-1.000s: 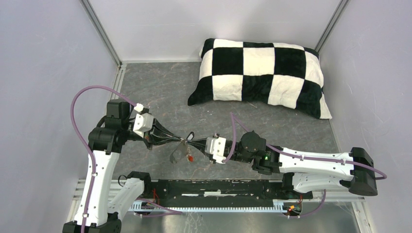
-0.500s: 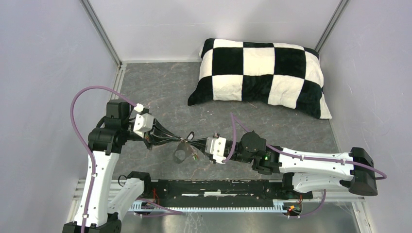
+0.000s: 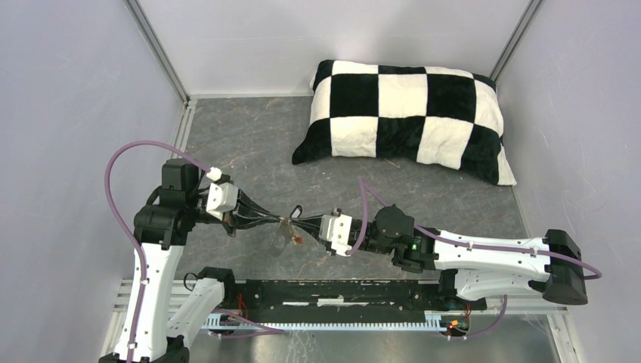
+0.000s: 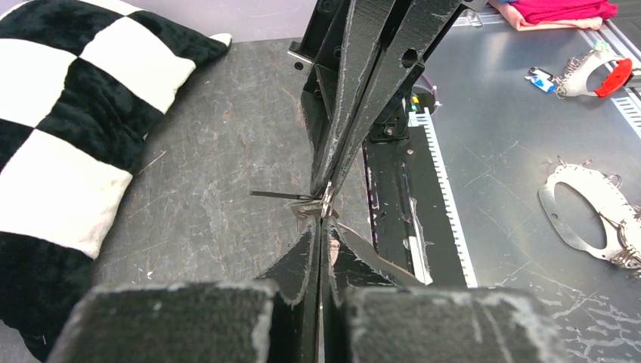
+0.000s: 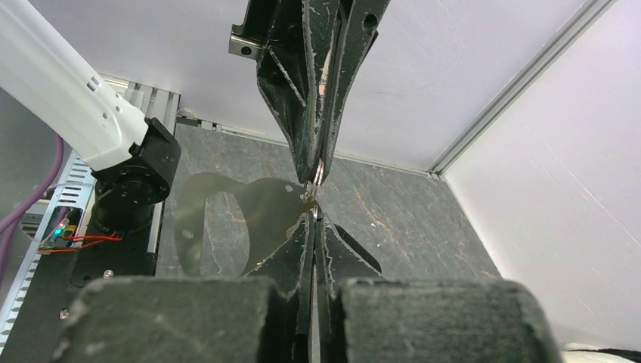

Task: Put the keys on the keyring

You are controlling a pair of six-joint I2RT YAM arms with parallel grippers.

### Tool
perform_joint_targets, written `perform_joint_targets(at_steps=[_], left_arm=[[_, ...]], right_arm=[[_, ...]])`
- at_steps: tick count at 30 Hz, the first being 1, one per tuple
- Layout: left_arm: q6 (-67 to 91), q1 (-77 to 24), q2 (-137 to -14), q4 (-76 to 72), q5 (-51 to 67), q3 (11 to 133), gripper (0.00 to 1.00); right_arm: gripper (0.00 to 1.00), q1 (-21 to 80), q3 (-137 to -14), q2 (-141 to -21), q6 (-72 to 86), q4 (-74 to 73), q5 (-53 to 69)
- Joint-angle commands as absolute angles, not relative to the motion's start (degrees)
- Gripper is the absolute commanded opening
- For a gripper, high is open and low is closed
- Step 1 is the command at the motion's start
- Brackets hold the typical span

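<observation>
Hands of both arms meet tip to tip well above the near part of the grey bench [image 3: 249, 144], just ahead of the black rail [image 3: 340, 291] that carries the arm bases. The left hand [image 3: 281, 221] reaches in from the left and the right hand [image 3: 297, 224] from the right. Each has its two fingers pressed flat together, with no gap showing in either wrist view.

The keyring [image 3: 283, 236], a flat grey-brown fob, hangs in the air from the spot where the tips meet, clear of the bench. From the right wrist its face and oblong slot show plainly [image 5: 268, 208], with the fob's upper corner right at the tip of the left hand [image 5: 314, 175] and just above the right hand's own tips [image 5: 314, 215]. A small glint of metal sits between the two sets of tips. The left hand seems to be the one nipping the fob, though the tips crowd too closely to be sure.

From the left wrist the fob is a curved grey strip running down to the right from the meeting point. A red tag [image 3: 297, 242] dangles just under the right hand's tips, next to the fob.

The black-and-white checked pillow [image 3: 404, 117] lies well apart at the far right of the bench, against the back wall.
</observation>
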State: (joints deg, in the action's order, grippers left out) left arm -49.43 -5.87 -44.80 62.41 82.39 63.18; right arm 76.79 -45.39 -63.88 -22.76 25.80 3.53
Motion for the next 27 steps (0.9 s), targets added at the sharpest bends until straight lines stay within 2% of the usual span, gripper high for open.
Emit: perform_joint_targets(at_steps=[1, 27], left_arm=[[-48.30, -6.01, -44.02, 61.08, 83.06, 63.53, 0.02], [-48.49, -5.98, -44.39, 60.99, 82.97, 62.36, 0.02]], right_arm=[[0.01, 77.12, -46.52, -63.79, -23.38, 28.78, 3.29], [0.01, 77.06, -47.72, -64.80, -24.47, 30.21, 3.60]])
